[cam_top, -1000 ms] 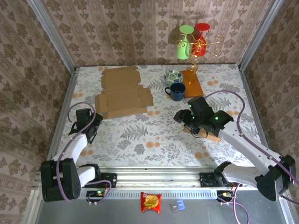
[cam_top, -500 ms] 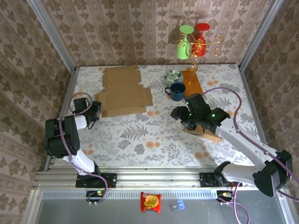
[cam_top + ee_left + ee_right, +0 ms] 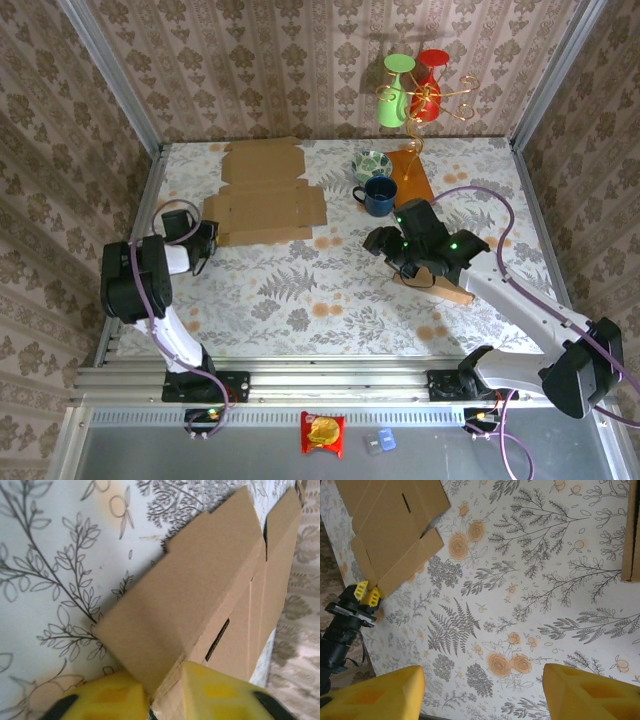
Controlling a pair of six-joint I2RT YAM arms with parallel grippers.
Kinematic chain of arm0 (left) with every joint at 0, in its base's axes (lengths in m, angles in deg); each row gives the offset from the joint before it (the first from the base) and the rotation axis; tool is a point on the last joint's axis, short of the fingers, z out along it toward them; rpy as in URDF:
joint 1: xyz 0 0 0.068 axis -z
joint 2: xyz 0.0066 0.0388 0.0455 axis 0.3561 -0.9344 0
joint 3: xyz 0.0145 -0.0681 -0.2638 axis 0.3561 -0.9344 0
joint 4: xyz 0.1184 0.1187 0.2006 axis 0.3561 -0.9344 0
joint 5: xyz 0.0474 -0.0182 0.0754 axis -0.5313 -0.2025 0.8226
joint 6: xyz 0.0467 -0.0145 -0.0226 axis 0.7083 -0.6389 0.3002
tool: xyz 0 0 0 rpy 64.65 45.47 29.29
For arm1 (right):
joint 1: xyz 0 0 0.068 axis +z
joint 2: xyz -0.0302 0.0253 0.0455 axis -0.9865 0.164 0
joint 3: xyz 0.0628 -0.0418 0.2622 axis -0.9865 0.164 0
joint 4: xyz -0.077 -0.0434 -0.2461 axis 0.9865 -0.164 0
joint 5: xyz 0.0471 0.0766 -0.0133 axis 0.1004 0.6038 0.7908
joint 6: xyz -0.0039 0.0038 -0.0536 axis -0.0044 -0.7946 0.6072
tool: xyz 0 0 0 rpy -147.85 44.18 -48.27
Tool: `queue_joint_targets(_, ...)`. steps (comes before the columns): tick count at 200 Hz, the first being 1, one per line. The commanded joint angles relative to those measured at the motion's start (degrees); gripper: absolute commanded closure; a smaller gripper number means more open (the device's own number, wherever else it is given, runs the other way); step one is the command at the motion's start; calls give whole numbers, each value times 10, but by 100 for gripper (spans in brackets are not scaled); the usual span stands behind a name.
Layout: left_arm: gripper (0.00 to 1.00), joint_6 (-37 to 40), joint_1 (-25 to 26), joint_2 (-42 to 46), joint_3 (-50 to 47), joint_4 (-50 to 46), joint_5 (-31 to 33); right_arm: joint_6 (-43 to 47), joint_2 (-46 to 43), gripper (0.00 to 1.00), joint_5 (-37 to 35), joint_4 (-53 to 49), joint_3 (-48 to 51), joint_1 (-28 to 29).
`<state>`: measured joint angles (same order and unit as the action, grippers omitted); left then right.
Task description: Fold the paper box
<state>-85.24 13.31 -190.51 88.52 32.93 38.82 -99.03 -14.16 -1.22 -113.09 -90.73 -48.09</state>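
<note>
The paper box [image 3: 262, 195] is a flat, unfolded sheet of brown cardboard lying on the flowered table at the back left. My left gripper [image 3: 205, 240] sits at its near left corner. In the left wrist view its yellow fingers [image 3: 107, 700] are closing on the edge of a box flap [image 3: 200, 590], which rises a little off the table. The right wrist view looks down on the box [image 3: 395, 520] with the left gripper [image 3: 365, 594] at its corner. My right gripper [image 3: 385, 245] hovers right of centre, open [image 3: 482, 680], with bare tablecloth between its fingers.
A blue mug [image 3: 378, 195], a patterned bowl [image 3: 370, 163] and an orange board [image 3: 412, 180] stand just right of the box. A wire stand with green and red cups [image 3: 412, 90] is behind them. A piece of brown cardboard lies under the right arm.
My left gripper has swung down to the box's near left corner and is closing on the flap. The box has shifted slightly. The right gripper drifted a little to the left, still open.
</note>
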Motion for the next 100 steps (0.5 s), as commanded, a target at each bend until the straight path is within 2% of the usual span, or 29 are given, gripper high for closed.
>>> queue_joint_targets(1,97,-22,5,-24,-1,67,-1,-10,2,35,-2,9,4,0)
queue_joint_targets(5,100,-25,7,-26,-2,76,-1,-12,2,36,-2,12,5,0)
queue_joint_targets(25,100,-35,13,-14,-8,93,16,-31,-3,36,3,32,23,1)
queue_joint_targets(43,100,-37,24,17,-15,88,36,-67,-9,38,7,100,55,4)
queue_joint_targets(70,100,-65,54,74,-36,80,73,-139,8,39,-2,239,100,31)
queue_joint_targets(100,100,-112,105,141,-76,74,126,-208,75,40,-31,423,111,77)
